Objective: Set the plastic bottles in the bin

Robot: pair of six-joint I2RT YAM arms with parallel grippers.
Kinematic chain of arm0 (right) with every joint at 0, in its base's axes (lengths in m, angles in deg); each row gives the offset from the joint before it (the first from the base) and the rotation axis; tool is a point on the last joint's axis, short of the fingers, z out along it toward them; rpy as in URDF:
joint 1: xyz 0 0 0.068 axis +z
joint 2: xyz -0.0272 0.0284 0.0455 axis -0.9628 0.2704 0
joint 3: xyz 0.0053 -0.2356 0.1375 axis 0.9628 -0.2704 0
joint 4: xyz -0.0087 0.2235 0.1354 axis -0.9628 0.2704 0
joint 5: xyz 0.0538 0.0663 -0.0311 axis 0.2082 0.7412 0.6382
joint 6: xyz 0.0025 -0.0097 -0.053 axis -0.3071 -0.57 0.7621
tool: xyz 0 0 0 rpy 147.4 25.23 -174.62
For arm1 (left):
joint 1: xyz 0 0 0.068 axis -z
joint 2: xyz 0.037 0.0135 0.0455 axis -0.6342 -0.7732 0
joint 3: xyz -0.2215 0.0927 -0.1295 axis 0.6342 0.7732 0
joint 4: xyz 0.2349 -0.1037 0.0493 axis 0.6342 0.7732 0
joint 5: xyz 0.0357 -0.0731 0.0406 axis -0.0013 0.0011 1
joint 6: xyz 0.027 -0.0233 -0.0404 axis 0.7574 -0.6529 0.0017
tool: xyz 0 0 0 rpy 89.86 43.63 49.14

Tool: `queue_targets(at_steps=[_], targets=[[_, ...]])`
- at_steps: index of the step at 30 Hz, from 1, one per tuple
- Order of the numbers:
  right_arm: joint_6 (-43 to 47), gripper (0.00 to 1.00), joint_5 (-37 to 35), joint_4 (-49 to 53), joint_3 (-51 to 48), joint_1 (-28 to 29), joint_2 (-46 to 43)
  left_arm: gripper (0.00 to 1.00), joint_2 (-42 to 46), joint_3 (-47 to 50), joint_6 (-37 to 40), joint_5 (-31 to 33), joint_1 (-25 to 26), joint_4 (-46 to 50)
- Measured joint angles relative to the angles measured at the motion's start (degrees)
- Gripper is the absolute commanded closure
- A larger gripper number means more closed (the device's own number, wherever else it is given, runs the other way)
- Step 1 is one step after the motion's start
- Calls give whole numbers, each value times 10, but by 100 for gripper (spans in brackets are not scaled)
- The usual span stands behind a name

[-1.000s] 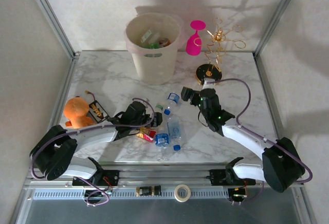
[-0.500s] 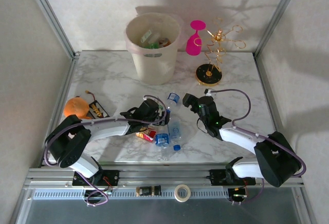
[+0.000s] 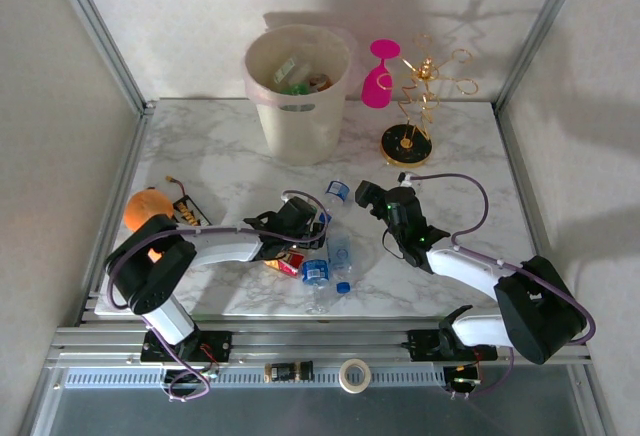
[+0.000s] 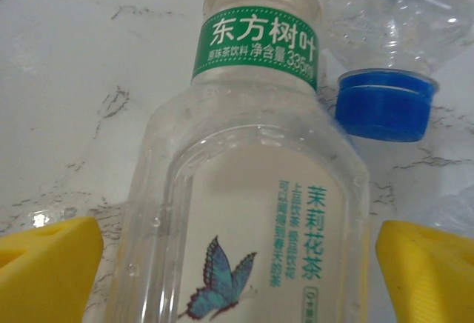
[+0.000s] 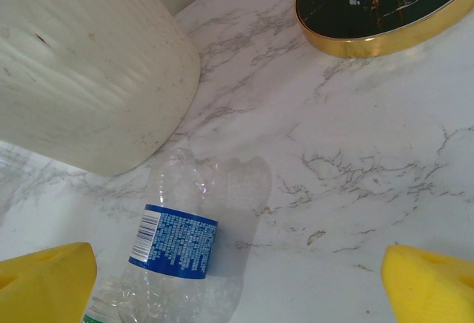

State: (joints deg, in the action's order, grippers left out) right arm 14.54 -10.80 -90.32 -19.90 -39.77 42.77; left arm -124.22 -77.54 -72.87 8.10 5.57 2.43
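Left tool [image 4: 238, 260] straddles the green-labelled bottle [image 4: 244, 175], jaws apart, on the counter [image 4: 74, 78] in front of the bin [image 3: 297, 121]; closing squarely on its body should spare the blue-capped bottle [image 4: 384, 104] beside it.

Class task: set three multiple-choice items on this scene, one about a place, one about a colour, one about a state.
1. Where does the bin stand?
A at the near edge
B far back, left of the pink goblet
C at the near right corner

2. The neck band on the bottle between the left gripper fingers is:
A green
B red
C black

3. The right gripper is:
A shut on a bottle
B shut, empty
C open

Key:
B, it stands far back beside the goblet.
A, the left wrist view shows a green band.
C, its fingers stand wide apart over a blue-labelled bottle.
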Motion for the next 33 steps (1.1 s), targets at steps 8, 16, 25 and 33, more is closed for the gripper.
queue_targets(at_steps=[8, 16, 25, 33], targets=[[0, 1, -2, 0, 0, 0, 0, 36, -2, 0, 2, 15, 0, -5], [0, 1, -6, 0, 0, 0, 0, 49, 22, 5, 3, 54, 0, -9], [0, 1, -10, 0, 0, 0, -5, 51, 143, 9, 6, 114, -5, -29], [0, 1, -10, -3, -7, 0, -5, 53, 252, 3, 32, 133, -34, -110]])
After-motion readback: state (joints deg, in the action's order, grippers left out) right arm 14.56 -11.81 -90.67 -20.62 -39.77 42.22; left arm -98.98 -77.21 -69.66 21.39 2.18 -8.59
